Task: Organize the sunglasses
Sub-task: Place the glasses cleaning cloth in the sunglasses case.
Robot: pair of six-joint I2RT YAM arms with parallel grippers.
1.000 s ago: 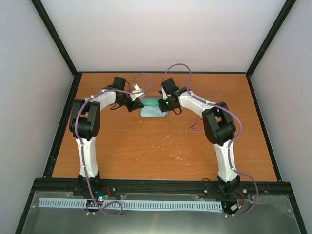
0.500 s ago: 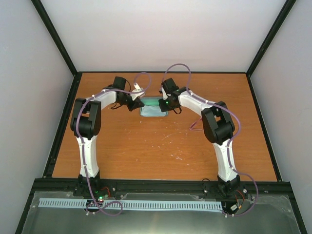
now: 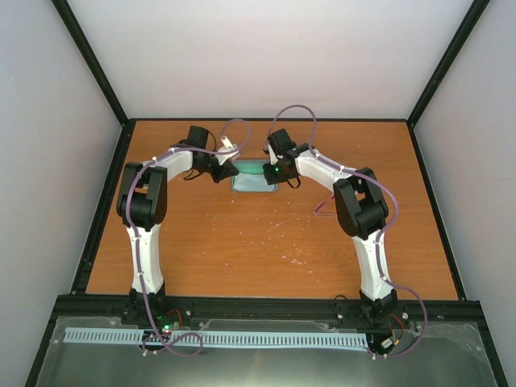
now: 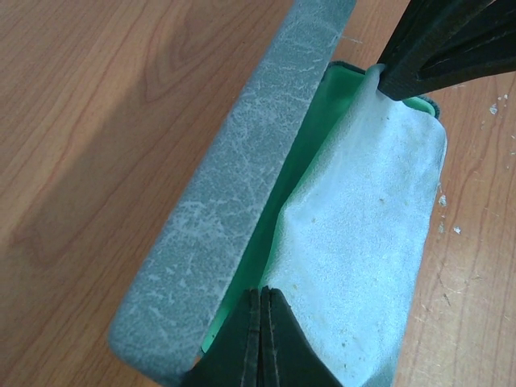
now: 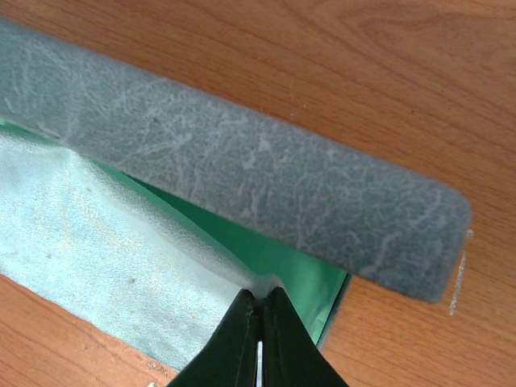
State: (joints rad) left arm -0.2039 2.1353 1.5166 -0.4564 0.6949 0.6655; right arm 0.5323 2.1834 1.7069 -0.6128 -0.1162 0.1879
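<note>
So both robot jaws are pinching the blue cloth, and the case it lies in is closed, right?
No, the case is open, not closed. The left wrist view shows it gaping, with its green lining bare beside the blue cloth. The rest is right: both sets of jaws pinch that cloth, and it lies in the case.

A blue-grey case (image 4: pixel 234 185) veined with pale crackle marks shows a bright green lining (image 4: pixel 310 137) beneath a pale blue cloth (image 4: pixel 363 234) flecked with tiny dark specks, on an orange-brown wood-grain table (image 4: pixel 97 121), where toward three o'clock the sunglasses (image 3: pixel 321 210) trace a thin pinkish-red outline.
</note>
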